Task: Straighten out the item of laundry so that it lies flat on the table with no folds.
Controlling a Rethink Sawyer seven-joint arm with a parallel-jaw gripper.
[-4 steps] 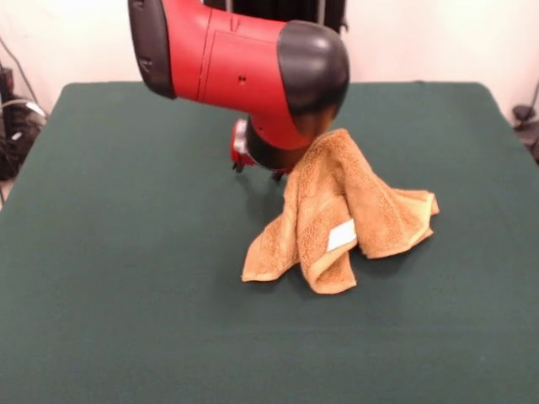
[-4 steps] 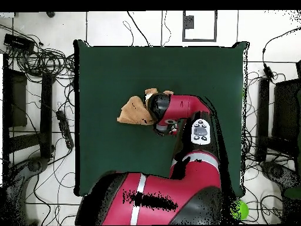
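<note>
The item of laundry (image 1: 337, 206), an orange-tan terry towel, is drawn up into a peak at the middle of the table (image 1: 126, 269). Its top is tucked under the end of the red and black arm. My gripper (image 1: 313, 145) is at that peak, mostly hidden by the arm, wide open. The towel hangs in thick folds. Its lower corners rest on the green top, and a small white tag (image 1: 341, 235) faces the front. In the overhead view, the towel (image 2: 132, 110) pokes out to the left of the gripper (image 2: 154, 110).
The arm's bulky red link (image 1: 227, 59) hangs over the table's far middle. Off the table (image 2: 117, 65), cables and dark equipment (image 2: 35, 106) lie on the floor on both sides. A green ball (image 2: 242, 209) lies near the robot's base.
</note>
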